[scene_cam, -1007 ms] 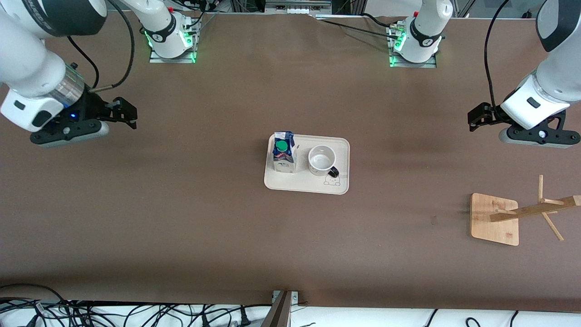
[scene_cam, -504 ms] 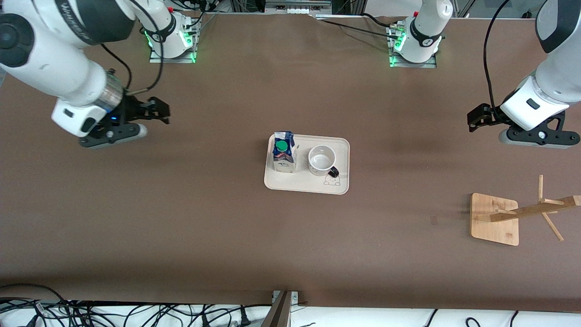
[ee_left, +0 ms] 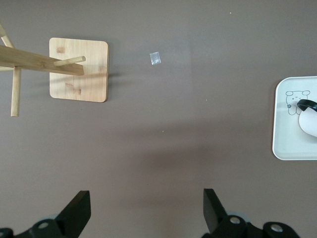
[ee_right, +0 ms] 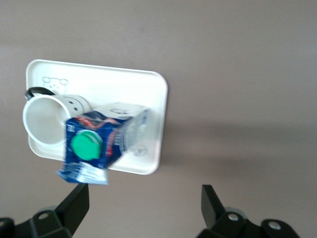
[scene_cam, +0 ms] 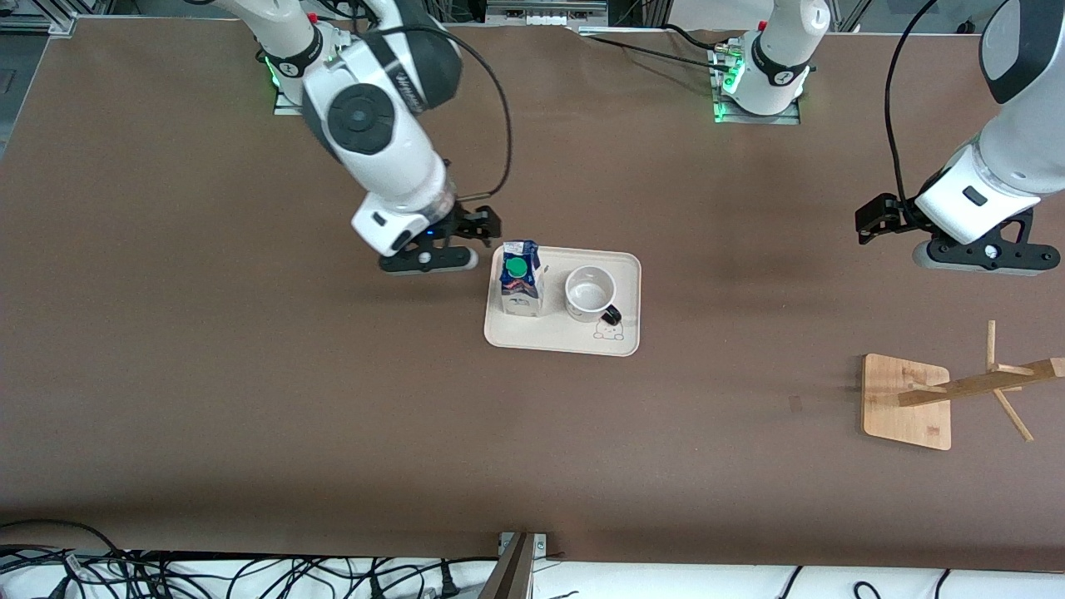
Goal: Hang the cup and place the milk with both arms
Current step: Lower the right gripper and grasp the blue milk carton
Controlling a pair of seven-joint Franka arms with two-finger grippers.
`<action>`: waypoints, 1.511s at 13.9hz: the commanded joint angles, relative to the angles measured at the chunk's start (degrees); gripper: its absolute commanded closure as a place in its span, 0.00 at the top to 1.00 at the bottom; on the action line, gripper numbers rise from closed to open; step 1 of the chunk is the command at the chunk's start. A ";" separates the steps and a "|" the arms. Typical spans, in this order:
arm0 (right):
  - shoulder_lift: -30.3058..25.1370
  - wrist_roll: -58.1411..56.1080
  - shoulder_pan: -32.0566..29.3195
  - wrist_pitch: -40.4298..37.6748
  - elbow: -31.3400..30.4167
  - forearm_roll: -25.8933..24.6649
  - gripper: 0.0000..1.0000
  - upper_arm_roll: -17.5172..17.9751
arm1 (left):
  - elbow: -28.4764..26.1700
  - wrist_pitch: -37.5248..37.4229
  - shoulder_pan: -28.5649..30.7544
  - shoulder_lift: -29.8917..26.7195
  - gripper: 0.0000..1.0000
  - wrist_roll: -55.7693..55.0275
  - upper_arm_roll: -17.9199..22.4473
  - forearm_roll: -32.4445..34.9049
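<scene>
The milk carton (scene_cam: 521,279), blue and white with a green cap, stands on a cream tray (scene_cam: 562,339) at mid table, beside the white cup (scene_cam: 590,293) whose black handle points toward the front camera. Both show in the right wrist view, carton (ee_right: 101,141) and cup (ee_right: 43,119). My right gripper (scene_cam: 485,225) is open and empty, just off the tray's edge beside the carton, toward the right arm's end. My left gripper (scene_cam: 871,218) is open and empty, waiting over bare table at the left arm's end. The left wrist view shows the tray's edge (ee_left: 287,124).
A wooden cup rack with pegs on a square bamboo base (scene_cam: 907,401) stands at the left arm's end, nearer the front camera; it also shows in the left wrist view (ee_left: 79,69). A small scrap (ee_left: 155,58) lies on the brown table. Cables run along the front edge.
My right arm has swung from its end of the table in to the tray, its gripper now next to the milk carton. The left arm has barely moved.
</scene>
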 commanded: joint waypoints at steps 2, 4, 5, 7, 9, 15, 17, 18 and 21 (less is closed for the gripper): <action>5.53 7.83 3.72 3.88 4.54 0.30 1.00 -0.64 | 2.08 -0.76 -0.08 1.03 1.00 -0.43 -0.14 -1.74; 7.64 10.38 5.48 7.13 4.46 -0.14 1.00 -0.64 | 2.08 -0.67 0.01 1.11 1.00 -0.43 -0.14 -1.74; 8.35 11.18 6.01 8.54 4.46 -0.14 1.00 -0.73 | 2.08 -0.67 -0.07 1.55 1.00 -0.60 -0.14 -1.66; 9.49 11.54 7.15 9.61 4.02 -0.40 1.00 -0.91 | 5.30 -0.76 -0.34 2.95 1.00 -0.96 -0.22 -1.48; 9.94 11.89 7.24 9.52 3.41 -1.63 1.00 -1.08 | 6.91 -1.02 -0.43 4.63 1.00 -0.96 -0.31 -1.66; 10.03 11.89 7.07 9.00 1.56 -2.78 0.62 -1.08 | 7.70 -0.85 -3.24 5.59 1.00 -6.23 -0.22 -1.66; 9.94 11.89 6.72 8.99 1.64 -2.69 0.39 -1.17 | 7.70 -0.76 -3.33 5.77 1.00 -7.37 -0.22 -1.74; 9.94 11.80 6.63 8.99 1.64 -2.60 0.35 -1.17 | 7.70 -0.76 -3.33 5.77 1.00 -8.85 -0.31 -1.74; 8.36 9.52 4.27 7.16 2.96 -2.34 0.33 -1.17 | 7.61 -0.76 -3.76 5.77 1.00 -14.38 -0.31 -3.58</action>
